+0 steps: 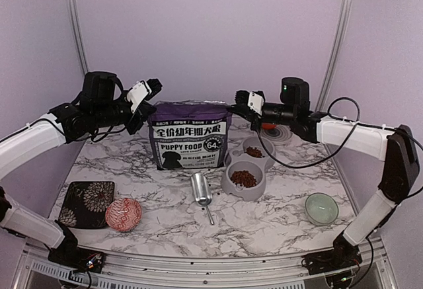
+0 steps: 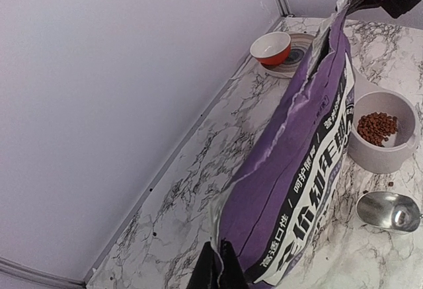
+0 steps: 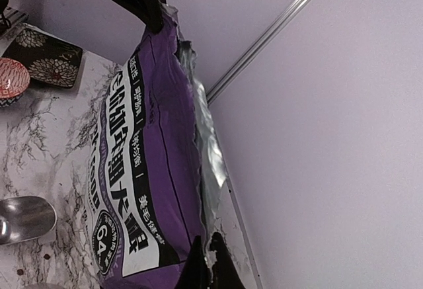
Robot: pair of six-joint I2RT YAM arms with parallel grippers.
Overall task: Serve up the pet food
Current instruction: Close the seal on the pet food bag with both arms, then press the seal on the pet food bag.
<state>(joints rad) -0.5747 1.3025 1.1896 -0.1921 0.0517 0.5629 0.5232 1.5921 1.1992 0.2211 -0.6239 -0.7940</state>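
The left gripper (image 2: 215, 268) and right gripper (image 3: 205, 262) each clamp 1 top corner of the bag (image 1: 190, 140). Move both evenly, keeping it upright.

L arm (image 1: 39, 137), R arm (image 1: 350, 133) raised, angled inward; L fingers (image 2: 206, 272), R fingers (image 3: 195, 270) pinched closed.

Dark-brown kibble (image 1: 244, 178), 2 loose heaps in grey feeder (image 1: 260, 188)

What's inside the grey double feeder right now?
Both cups of the feeder hold small heaps of brown kibble. The cup floor beneath each heap is covered.
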